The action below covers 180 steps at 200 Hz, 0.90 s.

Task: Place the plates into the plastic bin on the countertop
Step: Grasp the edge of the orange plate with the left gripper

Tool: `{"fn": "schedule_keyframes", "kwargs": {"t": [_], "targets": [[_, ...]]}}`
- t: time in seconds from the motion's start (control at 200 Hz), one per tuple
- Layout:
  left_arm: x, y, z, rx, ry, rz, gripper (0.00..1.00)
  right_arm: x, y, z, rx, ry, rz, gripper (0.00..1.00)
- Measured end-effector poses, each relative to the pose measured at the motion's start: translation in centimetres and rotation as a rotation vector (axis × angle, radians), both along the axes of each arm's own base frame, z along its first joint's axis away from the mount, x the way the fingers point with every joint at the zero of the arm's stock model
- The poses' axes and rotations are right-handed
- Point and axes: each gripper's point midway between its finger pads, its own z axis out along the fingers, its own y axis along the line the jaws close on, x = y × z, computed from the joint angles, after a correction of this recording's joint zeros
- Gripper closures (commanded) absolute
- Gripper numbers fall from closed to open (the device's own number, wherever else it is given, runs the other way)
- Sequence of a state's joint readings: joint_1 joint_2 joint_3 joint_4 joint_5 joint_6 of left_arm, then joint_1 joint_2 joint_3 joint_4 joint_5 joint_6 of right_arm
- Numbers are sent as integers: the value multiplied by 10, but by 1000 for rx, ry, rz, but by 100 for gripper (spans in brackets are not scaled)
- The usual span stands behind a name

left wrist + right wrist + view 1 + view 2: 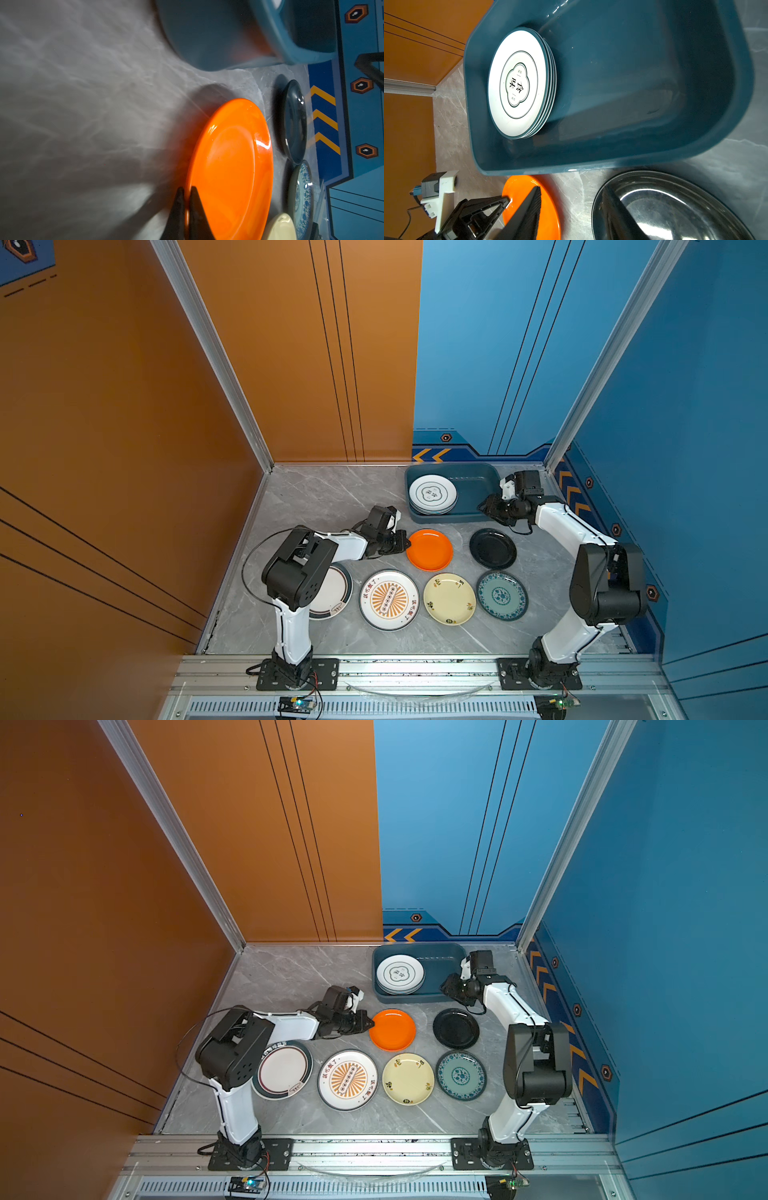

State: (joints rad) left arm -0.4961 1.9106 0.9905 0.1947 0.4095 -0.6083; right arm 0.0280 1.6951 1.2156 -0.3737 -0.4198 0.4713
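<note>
One orange plate (429, 550) | rim pinched by left hand (407, 546) | near plastic bin (457, 517)

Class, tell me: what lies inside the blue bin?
The bin holds a stack of plates at one end; the top one is white with a cloud emblem. The lower plates' faces are covered.

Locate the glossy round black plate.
In both top views the glossy round black plate lies right of centre, between the blue-grey plastic bin and the teal patterned plate.
</note>
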Motion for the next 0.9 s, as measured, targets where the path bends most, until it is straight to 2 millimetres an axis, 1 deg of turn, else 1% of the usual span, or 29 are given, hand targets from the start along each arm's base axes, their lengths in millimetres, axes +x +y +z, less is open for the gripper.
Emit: {"fn": "schedule_keyframes", "kwargs": {"t": [0.125,0.25,0.335,0.4,0.496,0.586,0.721,0.816,0.901], "targets": [[4,38,5,17,-3,61,100,-1,3,9,2,-21,8,49],[7,77,11,27,-2,130,100,-3,11,17,14,-39,30,49],[6,104,17,29,-3,176,100,-6,22,20,31,-42,61,48],[6,122,24,22,-7,209,100,-9,34,21,51,-40,96,47],[4,140,40,8,-27,237,100,-14,57,27,91,-50,163,44],[4,145,57,-14,-58,246,100,-15,82,39,141,-74,233,42],[0,138,79,-65,-90,222,100,-13,121,55,236,-108,330,34],[-3,131,87,-79,-94,203,100,-12,147,60,287,-110,398,33],[-3,124,94,-82,-95,184,100,-14,168,59,320,-99,454,32]]}}
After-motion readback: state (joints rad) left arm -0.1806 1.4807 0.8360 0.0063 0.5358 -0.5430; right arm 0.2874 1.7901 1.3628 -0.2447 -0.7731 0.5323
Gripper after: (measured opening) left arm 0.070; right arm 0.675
